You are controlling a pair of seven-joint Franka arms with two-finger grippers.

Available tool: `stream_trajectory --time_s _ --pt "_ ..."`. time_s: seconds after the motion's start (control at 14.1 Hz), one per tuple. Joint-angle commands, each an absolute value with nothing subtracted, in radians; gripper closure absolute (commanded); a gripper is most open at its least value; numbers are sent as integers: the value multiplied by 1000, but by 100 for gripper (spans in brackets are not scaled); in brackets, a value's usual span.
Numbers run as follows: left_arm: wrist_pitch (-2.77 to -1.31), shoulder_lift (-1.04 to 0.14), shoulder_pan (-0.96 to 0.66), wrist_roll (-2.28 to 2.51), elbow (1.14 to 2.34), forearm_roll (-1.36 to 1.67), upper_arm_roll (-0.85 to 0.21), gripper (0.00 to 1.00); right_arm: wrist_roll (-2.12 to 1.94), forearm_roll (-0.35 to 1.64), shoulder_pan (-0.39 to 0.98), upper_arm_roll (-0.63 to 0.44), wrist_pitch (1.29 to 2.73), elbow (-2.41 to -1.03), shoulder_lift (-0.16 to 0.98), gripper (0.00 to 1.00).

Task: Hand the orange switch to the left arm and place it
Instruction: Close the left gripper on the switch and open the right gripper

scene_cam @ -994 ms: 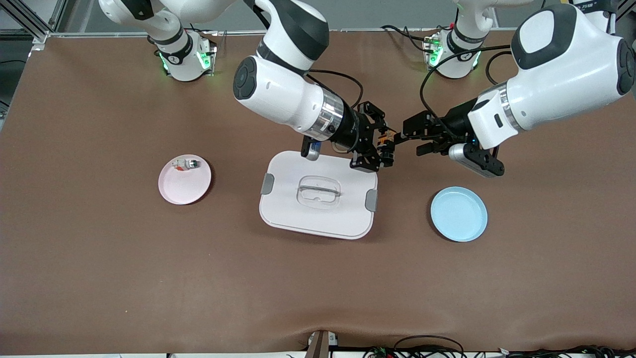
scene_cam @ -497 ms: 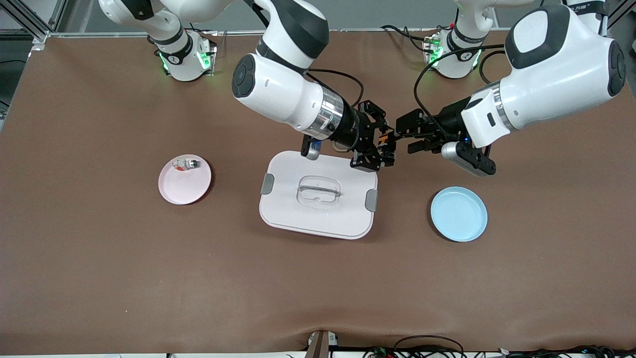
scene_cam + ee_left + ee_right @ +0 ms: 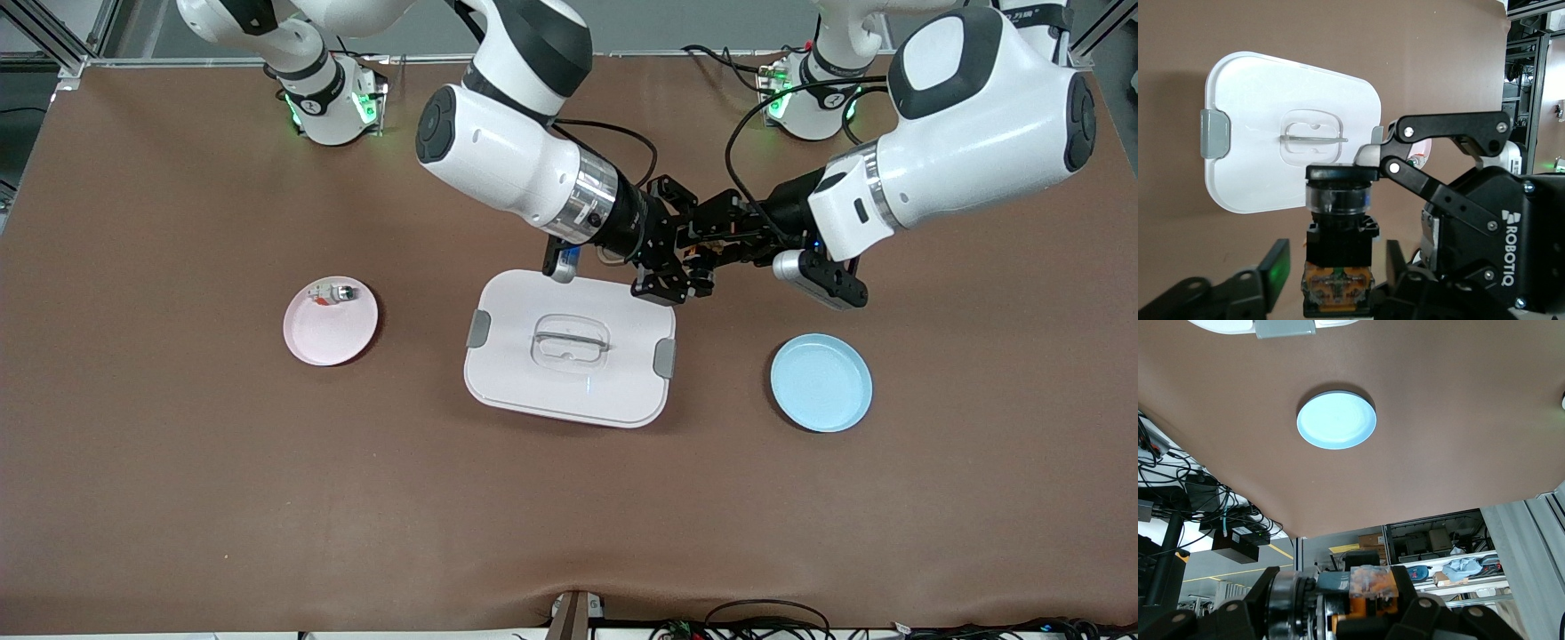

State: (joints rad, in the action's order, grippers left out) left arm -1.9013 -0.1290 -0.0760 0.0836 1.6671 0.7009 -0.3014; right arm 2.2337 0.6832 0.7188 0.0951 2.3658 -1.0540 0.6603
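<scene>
My right gripper (image 3: pixel 690 268) is shut on the orange switch (image 3: pixel 694 259) and holds it in the air over the corner of the box (image 3: pixel 516 373) nearest the left arm's base. In the right wrist view the switch (image 3: pixel 1368 587) sits between the jaws of my right gripper (image 3: pixel 1358 603). My left gripper (image 3: pixel 705 245) meets it from the left arm's end. In the left wrist view my left gripper (image 3: pixel 1336 263) is open. Its fingers (image 3: pixel 1275 267) stand on either side of the switch's orange-banded body (image 3: pixel 1338 250), with gaps. The right gripper's fingers (image 3: pixel 1418 180) clamp the switch's two ends.
A pink plate (image 3: pixel 331 331) with a whitish-silver switch (image 3: pixel 331 292) lies toward the right arm's end. A blue plate (image 3: pixel 821 382) lies toward the left arm's end and shows in the right wrist view (image 3: pixel 1336 420). The box lid shows in the left wrist view (image 3: pixel 1258 160).
My left gripper has moved toward my right gripper, and its open fingers now straddle the switch. My right gripper has held the switch almost still.
</scene>
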Motion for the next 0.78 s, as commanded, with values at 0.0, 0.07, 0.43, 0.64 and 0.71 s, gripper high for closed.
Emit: stream_trajectory --time_s 0.0,0.07,0.43,0.64,0.71 --pt "-1910 -137 -77 95 1658 719 -302 60 2256 698 727 94 2373 -1012 683 100" --pt "-1905 -135 -77 97 1658 719 -302 66 2255 698 727 94 2375 -1012 683 100" --pt "-1902 -133 -77 92 1657 709 -302 100 2255 698 727 92 2375 -1012 683 100" --pt "-1902 -135 -75 78 1657 703 -301 100 2255 696 727 92 2375 -1012 681 22" --pt "-1902 -135 -75 77 1657 701 -299 100 2255 696 727 91 2375 -1012 681 6"
